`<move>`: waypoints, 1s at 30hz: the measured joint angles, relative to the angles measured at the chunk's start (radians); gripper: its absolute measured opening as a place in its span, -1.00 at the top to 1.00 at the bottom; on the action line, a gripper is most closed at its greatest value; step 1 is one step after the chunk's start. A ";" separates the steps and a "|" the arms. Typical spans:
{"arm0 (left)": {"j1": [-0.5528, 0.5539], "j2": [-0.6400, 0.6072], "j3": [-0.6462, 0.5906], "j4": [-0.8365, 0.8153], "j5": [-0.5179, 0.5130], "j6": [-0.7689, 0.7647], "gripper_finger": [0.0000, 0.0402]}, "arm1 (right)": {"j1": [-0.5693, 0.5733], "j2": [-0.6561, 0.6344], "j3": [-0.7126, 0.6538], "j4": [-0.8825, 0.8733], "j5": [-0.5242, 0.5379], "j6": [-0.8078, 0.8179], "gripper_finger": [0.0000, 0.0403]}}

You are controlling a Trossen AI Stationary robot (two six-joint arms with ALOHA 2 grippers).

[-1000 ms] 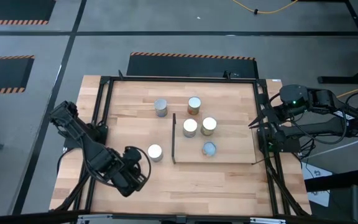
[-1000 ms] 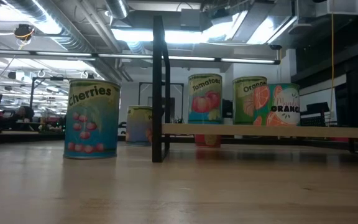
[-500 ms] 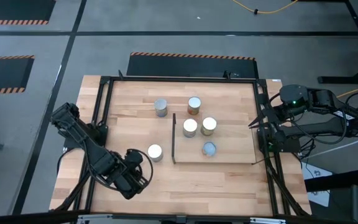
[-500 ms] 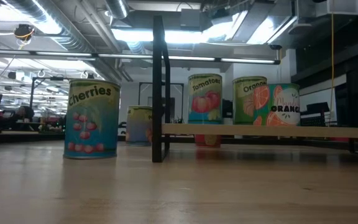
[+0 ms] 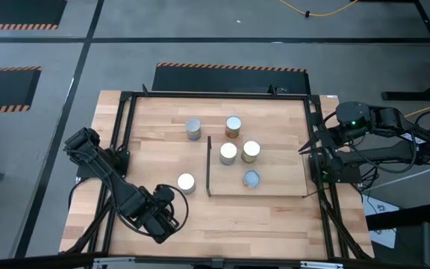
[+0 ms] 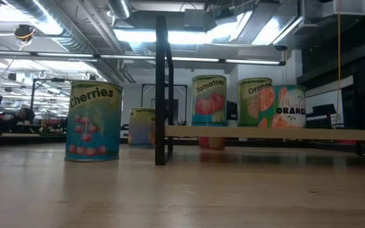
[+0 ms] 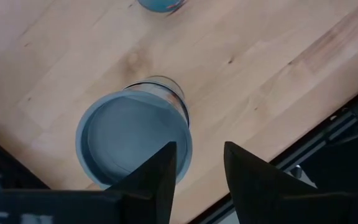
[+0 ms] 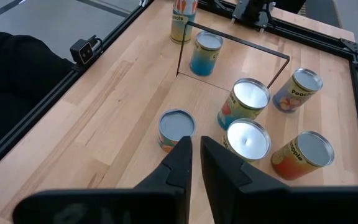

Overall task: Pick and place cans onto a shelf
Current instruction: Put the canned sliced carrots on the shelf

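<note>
left gripper (image 5: 161,218) now nearer table's (image 5: 275,217) front edge, fingers parted above a can (image 7: 134,138), gripping nothing

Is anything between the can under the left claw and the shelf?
Yes. From the can below the left claw, the Cherries can stands on the way, and the shelf has its dark upright panel along that near edge.

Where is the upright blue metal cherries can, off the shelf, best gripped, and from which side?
Probably from above, clamping the curved side wall of the blue cherries can below its white top: it stands upright, apart from the thin dark panel.
</note>
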State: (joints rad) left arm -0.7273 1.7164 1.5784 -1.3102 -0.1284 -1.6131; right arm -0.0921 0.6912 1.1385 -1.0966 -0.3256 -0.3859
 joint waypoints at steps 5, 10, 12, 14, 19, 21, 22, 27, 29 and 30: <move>0.000 0.000 0.000 -0.002 -0.013 0.000 0.37 | 0.000 0.000 0.000 0.000 0.000 0.000 0.80; 0.000 0.000 0.000 -0.002 -0.015 0.000 0.37 | 0.000 0.000 0.000 0.000 0.000 0.000 0.80; 0.000 0.000 -0.002 -0.002 -0.016 0.000 0.37 | 0.000 0.000 0.000 0.000 0.000 0.000 0.80; 0.000 0.000 -0.018 -0.002 -0.017 -0.004 0.37 | 0.000 0.000 0.000 0.000 0.000 0.000 0.80; 0.004 -0.002 -0.068 0.023 -0.011 -0.008 0.37 | 0.000 0.000 0.000 0.000 0.000 0.000 0.81; 0.005 -0.003 -0.070 0.019 -0.011 -0.007 0.37 | 0.000 0.000 0.000 0.000 0.000 0.000 0.81; 0.005 -0.003 -0.070 0.019 -0.011 -0.004 0.37 | 0.000 0.000 0.000 0.000 0.000 0.000 0.81; 0.009 -0.003 -0.071 0.019 -0.007 -0.002 0.41 | 0.000 0.000 0.000 0.000 0.000 0.000 0.81; 0.008 -0.002 -0.072 0.019 -0.008 0.000 0.47 | 0.000 0.000 0.000 0.000 0.000 0.000 0.81; 0.008 -0.002 -0.072 0.017 -0.007 0.000 0.52 | 0.000 0.000 0.000 0.000 0.000 0.000 0.81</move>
State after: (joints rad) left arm -0.7189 1.7145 1.5063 -1.2928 -0.1354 -1.6135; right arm -0.0918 0.6914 1.1385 -1.0966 -0.3256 -0.3855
